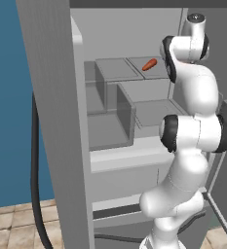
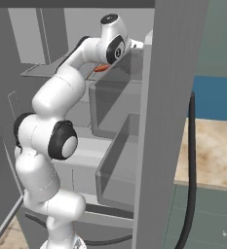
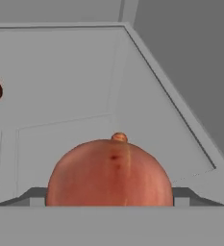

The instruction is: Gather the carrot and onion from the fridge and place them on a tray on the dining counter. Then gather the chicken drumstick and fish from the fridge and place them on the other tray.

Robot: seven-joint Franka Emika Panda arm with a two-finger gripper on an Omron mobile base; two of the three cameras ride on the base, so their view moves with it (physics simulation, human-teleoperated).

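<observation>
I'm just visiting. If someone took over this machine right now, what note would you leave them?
Tool: closed around the onion, tips against both its sides, inside the fridge.
Carrot: lying on an upper fridge shelf.
Done: onion reached and gripped.
Left: carry onion and carrot to one tray, then drumstick and fish to the other.

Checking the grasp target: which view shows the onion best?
The hand view: the onion sits large and close at the claw. The base views give no clear sight of it; the left one shows the carrot.
</observation>
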